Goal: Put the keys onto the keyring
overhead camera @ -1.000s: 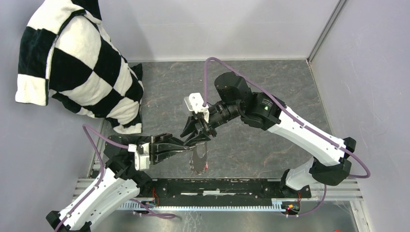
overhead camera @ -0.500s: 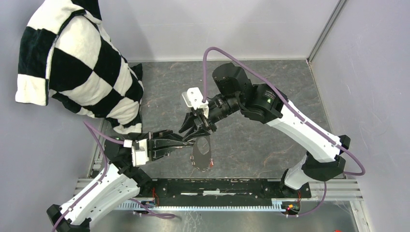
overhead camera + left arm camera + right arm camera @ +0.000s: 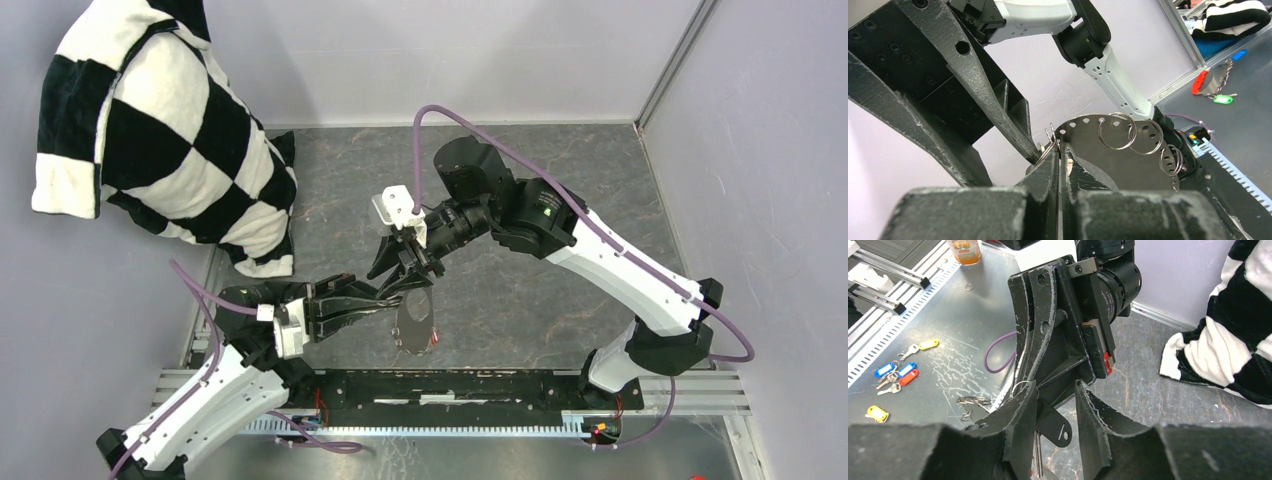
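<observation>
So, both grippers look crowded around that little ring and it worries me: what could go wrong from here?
1. The left gripper is shut on just the rim of the perforated plate, held in the air; a push from the right gripper might twist it loose.
2. No key sits between the right gripper's part-open jaws, so they may close on nothing.
3. The two sets of fingertips almost touch and could jam.

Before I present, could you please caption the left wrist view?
Shut left gripper clamps a perforated grey metal plate carrying silver split rings.
</observation>
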### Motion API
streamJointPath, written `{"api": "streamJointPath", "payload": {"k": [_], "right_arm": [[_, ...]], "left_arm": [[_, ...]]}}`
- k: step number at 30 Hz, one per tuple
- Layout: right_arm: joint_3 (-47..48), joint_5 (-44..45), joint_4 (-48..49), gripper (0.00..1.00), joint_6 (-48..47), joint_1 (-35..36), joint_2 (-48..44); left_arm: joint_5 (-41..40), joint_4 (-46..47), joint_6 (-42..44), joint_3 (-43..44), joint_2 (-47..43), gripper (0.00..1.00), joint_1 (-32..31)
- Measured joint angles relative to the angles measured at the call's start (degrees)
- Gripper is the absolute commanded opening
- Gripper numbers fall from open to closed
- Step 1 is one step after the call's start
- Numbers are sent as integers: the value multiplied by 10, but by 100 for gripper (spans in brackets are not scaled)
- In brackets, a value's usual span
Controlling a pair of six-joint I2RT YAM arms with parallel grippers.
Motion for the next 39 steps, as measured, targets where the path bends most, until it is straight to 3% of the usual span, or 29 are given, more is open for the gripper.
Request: {"api": "streamJointPath", "payload": {"k": [39], "right_arm": [[-64, 9, 69, 50, 41, -9, -28]], "left_arm": [[-5, -55, 70, -7, -28, 2, -3]]}}
